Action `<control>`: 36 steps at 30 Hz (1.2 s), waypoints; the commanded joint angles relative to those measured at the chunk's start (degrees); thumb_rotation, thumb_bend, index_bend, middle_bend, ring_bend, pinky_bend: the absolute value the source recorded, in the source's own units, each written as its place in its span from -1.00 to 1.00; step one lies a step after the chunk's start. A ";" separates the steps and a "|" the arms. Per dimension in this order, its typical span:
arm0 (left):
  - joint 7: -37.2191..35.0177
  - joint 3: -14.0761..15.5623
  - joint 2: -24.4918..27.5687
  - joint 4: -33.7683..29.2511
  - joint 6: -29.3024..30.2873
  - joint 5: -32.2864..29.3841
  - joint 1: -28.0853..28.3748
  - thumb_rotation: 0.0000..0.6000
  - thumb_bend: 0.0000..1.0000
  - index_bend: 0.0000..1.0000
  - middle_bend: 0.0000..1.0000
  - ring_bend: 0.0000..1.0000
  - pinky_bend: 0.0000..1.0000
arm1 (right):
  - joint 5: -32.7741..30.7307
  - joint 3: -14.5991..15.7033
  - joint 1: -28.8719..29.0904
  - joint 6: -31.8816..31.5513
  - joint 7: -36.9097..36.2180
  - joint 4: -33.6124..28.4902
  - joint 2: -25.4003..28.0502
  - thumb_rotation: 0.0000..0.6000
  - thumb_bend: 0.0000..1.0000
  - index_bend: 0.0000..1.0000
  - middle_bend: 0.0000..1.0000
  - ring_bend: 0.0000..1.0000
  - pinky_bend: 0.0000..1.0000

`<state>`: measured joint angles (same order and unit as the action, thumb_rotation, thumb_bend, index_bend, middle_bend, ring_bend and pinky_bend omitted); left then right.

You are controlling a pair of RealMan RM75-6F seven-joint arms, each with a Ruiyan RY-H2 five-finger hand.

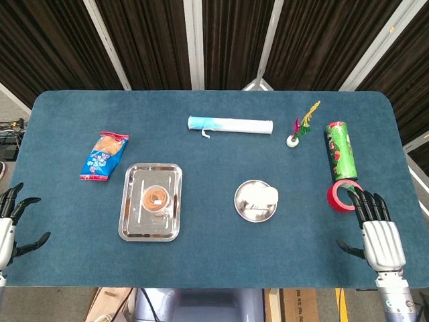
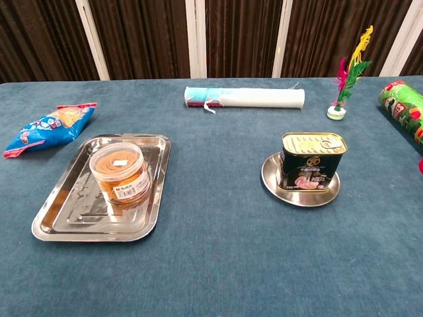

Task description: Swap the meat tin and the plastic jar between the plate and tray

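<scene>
Nothing's been swapped yet as far as I can tell. The left hand (image 1: 12, 221) sits at the near left table edge, fingers spread and empty, well apart from everything. Ahead and inward of its fingertips is the steel tray (image 2: 59, 218) with the plastic jar (image 2: 120, 173) standing upright in it: clear, squat, orange-brown contents, a white label on the lid. Further right the meat tin (image 2: 312, 161) stands upright on the small round plate (image 2: 271, 181), dark label, gold lid, covering most of the plate. The right hand (image 1: 379, 231) is at the near right edge, fingers spread, holding nothing, fingertips just beside a red tape roll (image 1: 340, 196). My worry: that tape roll and the green snack tube (image 1: 340, 149) lie right off those fingers, so a reach toward the tin could knock them. The tin is also tall on a shallow plate, so a sloppy grip might tip it or drag the plate along.
</scene>
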<state>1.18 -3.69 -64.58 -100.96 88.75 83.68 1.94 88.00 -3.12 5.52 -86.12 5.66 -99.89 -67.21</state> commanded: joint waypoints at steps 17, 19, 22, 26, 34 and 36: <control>0.57 -0.11 -0.30 -0.40 1.29 0.32 -0.64 1.00 -0.42 -0.52 -1.00 -1.00 -1.00 | -13.76 -5.99 11.26 16.94 9.02 -11.85 -0.50 1.00 -0.90 -1.00 -0.91 -1.00 -1.00; 0.49 -0.22 -0.17 -0.61 1.15 -0.09 -0.67 1.00 -0.42 -0.52 -1.00 -1.00 -1.00 | -17.61 -7.29 13.45 19.15 11.88 -13.00 -1.29 1.00 -0.90 -1.00 -0.91 -1.00 -1.00; 0.53 -0.44 -0.15 -0.67 1.11 -0.49 -0.66 1.00 -0.42 -0.52 -1.00 -1.00 -1.00 | -23.51 -8.94 16.86 21.68 16.69 -14.19 -2.68 1.00 -0.90 -1.00 -0.91 -1.00 -1.00; 0.83 -0.57 -0.21 -0.68 0.73 -0.97 -0.54 1.00 -0.42 -0.52 -1.00 -1.00 -1.00 | -29.32 -10.03 20.47 22.63 22.24 -14.29 -5.21 1.00 -0.90 -1.00 -0.91 -1.00 -1.00; 0.76 -0.99 -0.25 -1.00 0.66 -1.93 -0.60 1.00 -0.42 -0.55 -1.00 -1.00 -1.00 | -38.33 -11.20 26.45 21.91 29.97 -11.50 -11.03 1.00 -0.90 -1.00 -0.91 -1.00 -1.00; 0.49 -1.20 -0.30 -1.14 0.67 -2.34 -0.63 1.00 -0.42 -0.56 -1.00 -1.00 -1.00 | -39.81 -11.39 27.68 21.63 30.85 -10.15 -12.56 1.00 -0.90 -1.00 -0.91 -0.99 -1.00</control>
<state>1.75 -4.83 -64.85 -102.05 89.42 81.43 1.33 49.40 -14.09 32.20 -64.28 35.44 -111.22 -78.46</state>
